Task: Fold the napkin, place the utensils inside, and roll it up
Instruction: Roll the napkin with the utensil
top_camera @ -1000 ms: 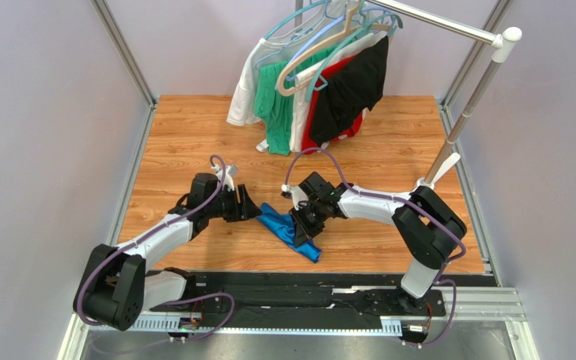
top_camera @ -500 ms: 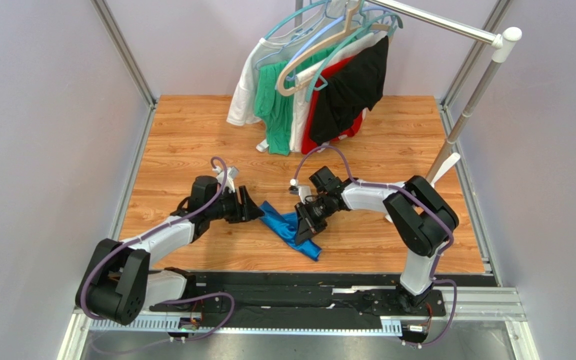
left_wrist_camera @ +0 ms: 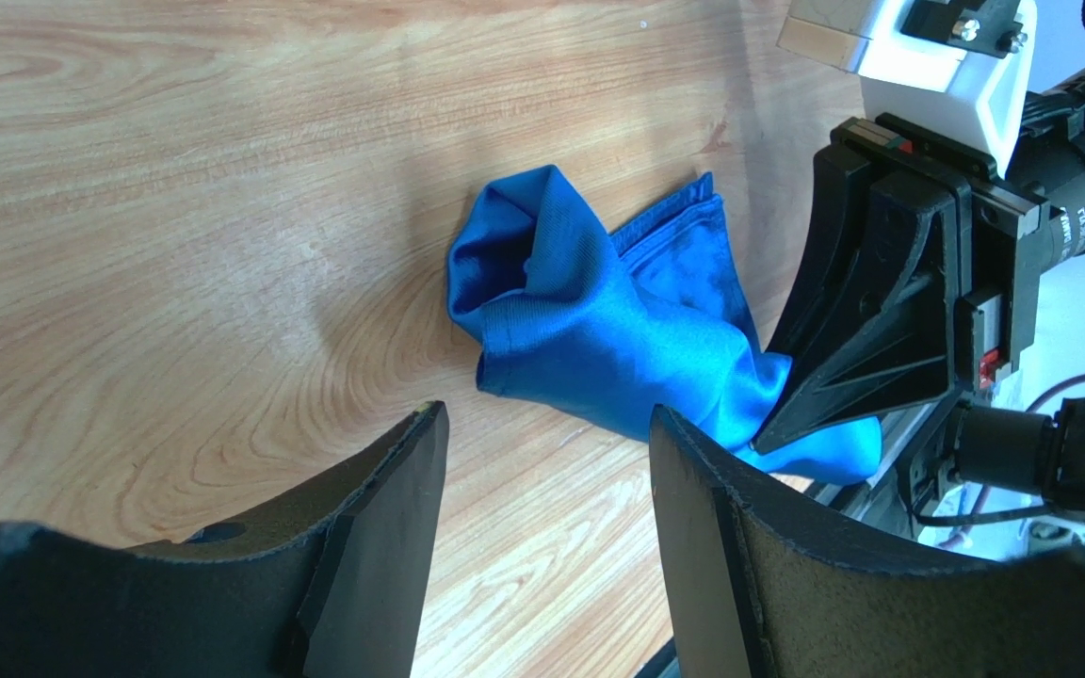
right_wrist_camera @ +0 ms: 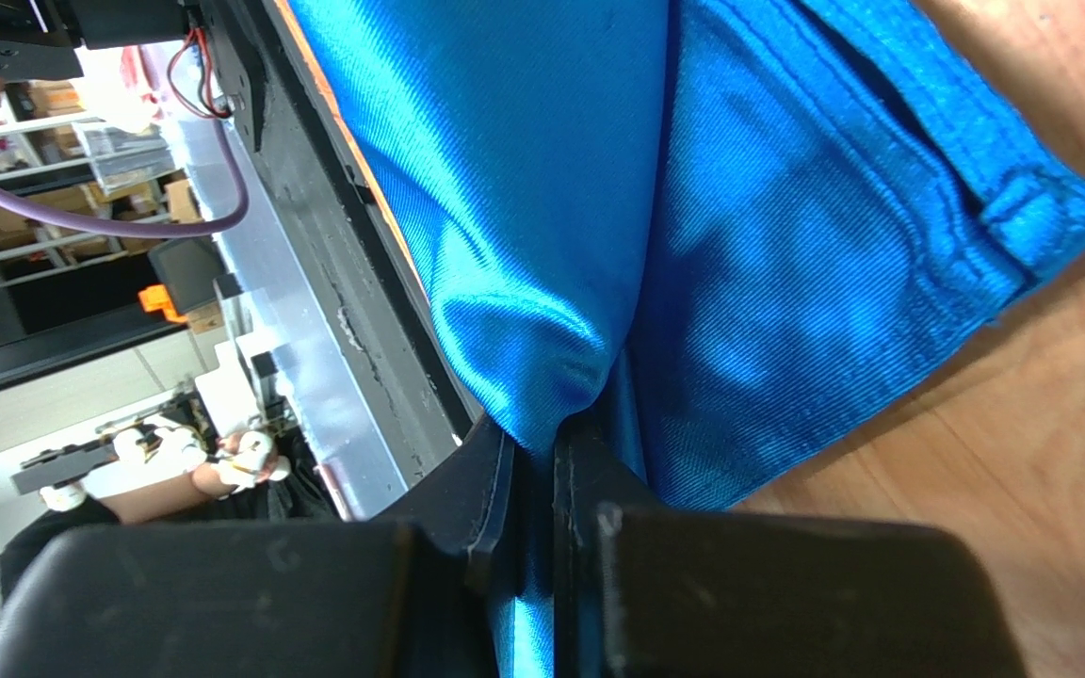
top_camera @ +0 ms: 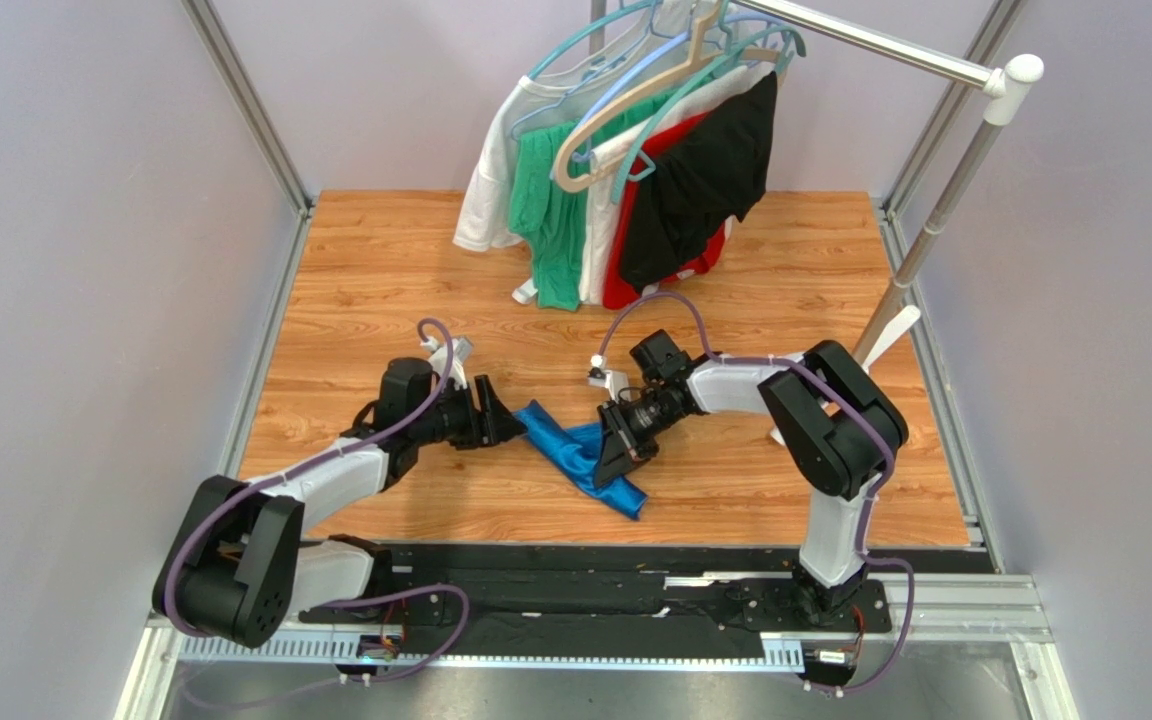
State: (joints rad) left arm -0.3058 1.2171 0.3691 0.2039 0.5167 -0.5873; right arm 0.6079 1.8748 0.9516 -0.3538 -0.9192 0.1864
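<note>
The crumpled blue napkin (top_camera: 575,458) lies on the table (top_camera: 387,270) between both hands. The right hand (top_camera: 611,459) pinches a fold of it tight; the left hand (top_camera: 504,423) gapes wide just beside its left end, not touching

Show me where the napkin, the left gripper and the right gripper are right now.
napkin (left_wrist_camera: 605,325), left wrist view, on the middle of the bunched blue cloth.
left gripper (left_wrist_camera: 546,424), left wrist view, midway between its open fingertips.
right gripper (right_wrist_camera: 551,449), right wrist view, midway between the fingertips pinching the cloth.
</note>
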